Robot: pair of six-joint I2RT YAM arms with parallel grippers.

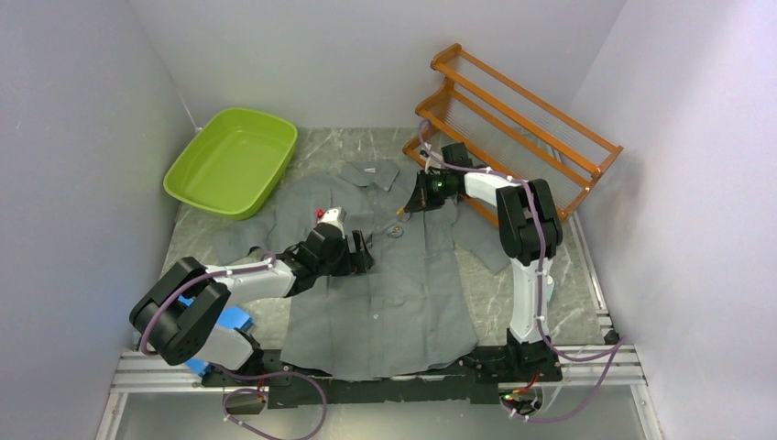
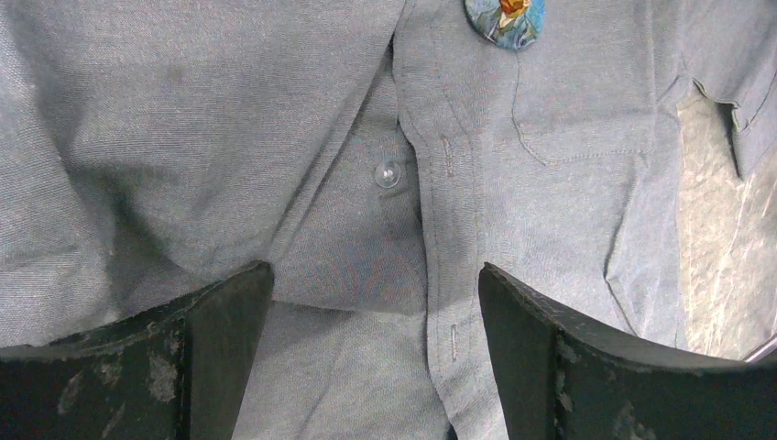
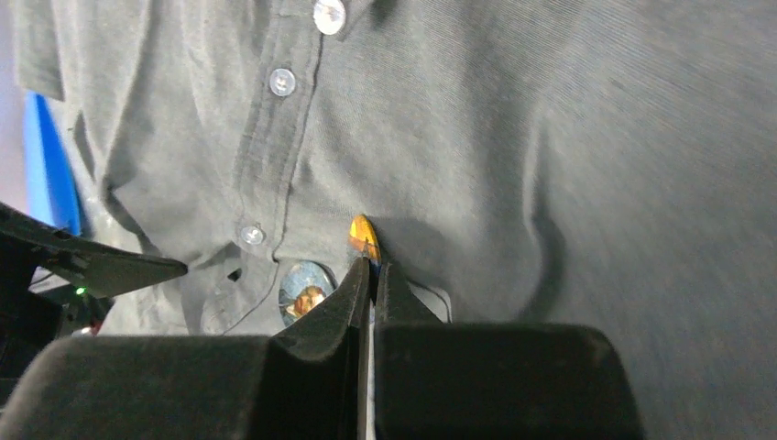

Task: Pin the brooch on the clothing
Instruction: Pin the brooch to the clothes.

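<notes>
The clothing (image 1: 385,302), a dark-grey button-up shirt, lies flat on the table with its collar at the far end. A round blue brooch with an orange portrait (image 1: 396,231) rests on its chest beside the placket; it also shows in the left wrist view (image 2: 506,18) and in the right wrist view (image 3: 305,289). My right gripper (image 1: 408,209) is shut on a second, orange brooch (image 3: 364,240), held edge-on at its fingertips just over the shirt (image 3: 596,183). My left gripper (image 1: 365,252) hangs open (image 2: 376,275) above the placket and a pale button (image 2: 388,173), holding nothing.
A lime-green tub (image 1: 231,160) stands at the back left, just off the shirt's sleeve. A wooden rack (image 1: 513,119) leans at the back right behind the right arm. A blue object (image 1: 236,319) lies by the left arm's base. Walls close in on both sides.
</notes>
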